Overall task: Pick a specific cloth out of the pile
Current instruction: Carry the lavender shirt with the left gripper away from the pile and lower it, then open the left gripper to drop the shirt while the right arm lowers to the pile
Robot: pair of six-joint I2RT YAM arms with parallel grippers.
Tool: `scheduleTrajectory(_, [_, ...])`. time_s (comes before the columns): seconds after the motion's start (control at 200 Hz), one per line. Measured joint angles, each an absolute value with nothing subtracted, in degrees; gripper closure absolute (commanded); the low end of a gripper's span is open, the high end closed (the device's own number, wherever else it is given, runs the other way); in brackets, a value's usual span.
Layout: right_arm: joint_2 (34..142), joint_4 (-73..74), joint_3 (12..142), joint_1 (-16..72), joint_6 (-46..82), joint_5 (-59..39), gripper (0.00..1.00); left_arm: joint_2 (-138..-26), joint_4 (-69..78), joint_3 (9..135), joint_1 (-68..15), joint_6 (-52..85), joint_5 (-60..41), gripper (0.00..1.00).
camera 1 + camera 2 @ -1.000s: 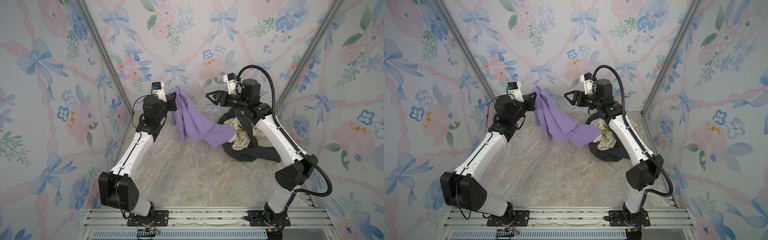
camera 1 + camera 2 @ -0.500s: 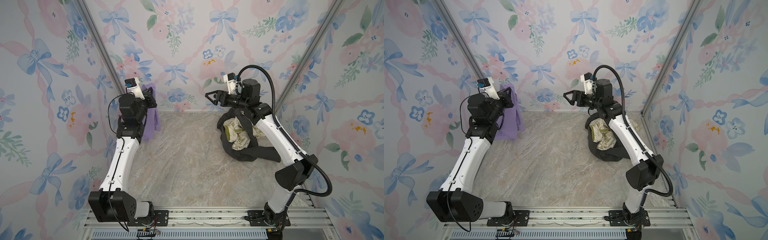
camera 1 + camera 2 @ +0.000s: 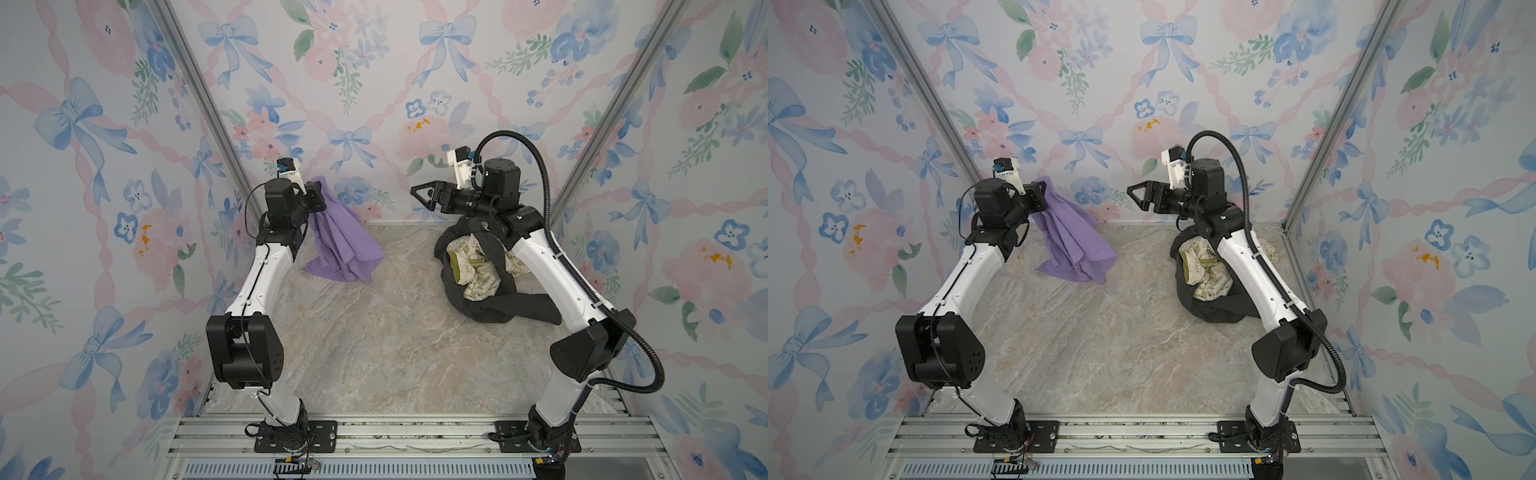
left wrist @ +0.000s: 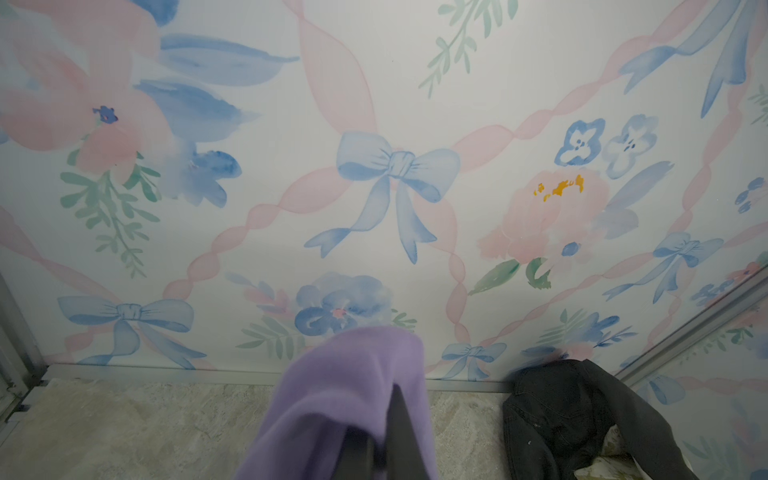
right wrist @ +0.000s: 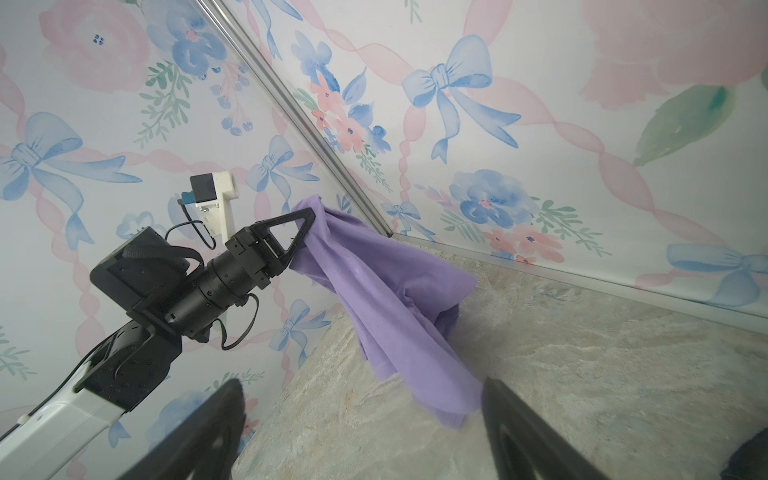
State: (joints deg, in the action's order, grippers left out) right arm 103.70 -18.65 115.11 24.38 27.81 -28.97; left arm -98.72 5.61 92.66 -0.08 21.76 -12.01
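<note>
The lavender cloth (image 3: 340, 237) (image 3: 1073, 241) hangs from my left gripper (image 3: 318, 193) (image 3: 1040, 193), which is shut on its top edge near the back left corner. Its lower folds rest on the marble table. In the left wrist view the cloth (image 4: 345, 382) drapes over my left gripper (image 4: 380, 440). The pile (image 3: 478, 266) (image 3: 1208, 270), a cream printed garment wrapped in a black-grey one (image 3: 511, 309), lies at the back right, apart from the cloth. My right gripper (image 3: 417, 195) (image 3: 1131, 193) (image 5: 361, 386) hovers open and empty above the pile, facing the cloth (image 5: 386, 291).
Floral-papered walls close in the back and both sides, with metal corner posts (image 3: 199, 95). The marble table (image 3: 374, 340) stretches bare between the arms to the front metal rails (image 3: 374, 432). The black-grey garment (image 4: 573, 415) shows beside the cloth in the left wrist view.
The cloth came off the pile as my left arm swung it left to the wall, then partly back; its lower end now rests on the table. My right gripper opened wider.
</note>
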Motion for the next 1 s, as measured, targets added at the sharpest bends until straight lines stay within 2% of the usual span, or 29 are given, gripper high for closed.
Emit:
scheduleTrajectory(0.12, [103.70,-19.14,115.02,24.25,27.79,-28.58,0.09,-100.79,6.02,96.57,-0.08,22.26,-12.49,1.00])
scheduleTrajectory(0.285, [103.61,-19.16,113.78,23.64,27.77,-28.01,0.08,-99.35,7.90,93.30,-0.08,23.22,-12.62,1.00])
scheduleTrajectory(0.47, [103.59,-19.31,112.05,23.24,27.66,-27.79,0.07,-91.20,9.10,75.96,-0.08,24.08,-10.31,1.00])
scheduleTrajectory(0.815, [103.59,-19.20,110.43,22.96,27.40,-28.08,0.06,-70.35,9.02,46.35,-0.08,27.40,0.73,1.00])
scheduleTrajectory(0.9, [103.59,-19.09,110.43,22.85,27.42,-28.25,0.06,-67.51,7.46,42.74,-0.08,28.75,3.05,0.72])
scheduleTrajectory(0.955, [103.59,-19.07,110.43,22.85,27.42,-28.27,0.06,-66.17,5.80,41.06,-0.08,30.44,4.47,0.48])
scheduleTrajectory(1.0, [103.59,-19.07,110.43,22.85,27.42,-28.29,0.06,-65.04,4.43,39.77,-0.08,31.33,5.56,0.36])
